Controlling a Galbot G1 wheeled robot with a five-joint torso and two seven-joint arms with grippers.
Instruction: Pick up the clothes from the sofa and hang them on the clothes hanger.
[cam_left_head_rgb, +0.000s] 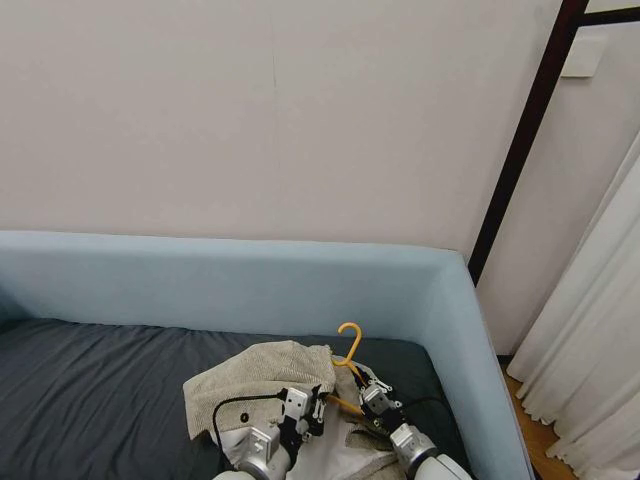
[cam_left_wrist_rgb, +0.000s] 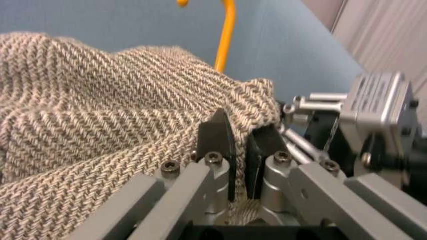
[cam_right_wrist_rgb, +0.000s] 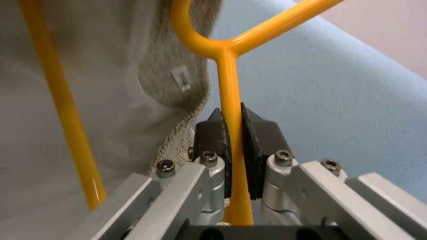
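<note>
Lower centre of the head view: the beige tweed jacket (cam_left_head_rgb: 255, 375) lies on the sofa (cam_left_head_rgb: 300, 285) seat. Left gripper (cam_left_wrist_rgb: 241, 137), jaws narrow, pinches its edge. Just beside it, right gripper (cam_right_wrist_rgb: 233, 122) jaws clamp the yellow hanger (cam_right_wrist_rgb: 229, 75) bar.

A home: pale-blue sofa (cam_left_head_rgb: 250, 280), white curtains (cam_left_head_rgb: 590, 380), plain wall (cam_left_head_rgb: 250, 110).

A plain off-white wall (cam_left_head_rgb: 250, 110) spans nine to one o'clock. Beneath it runs the pale blue padded back of a sofa (cam_left_head_rgb: 200, 280), its dark grey seat (cam_left_head_rgb: 80, 390) at eight o'clock. A dark post (cam_left_head_rgb: 520, 140) slants at two o'clock. White curtains (cam_left_head_rgb: 600, 340) hang at four, above a wooden floor (cam_left_head_rgb: 528, 430).
</note>
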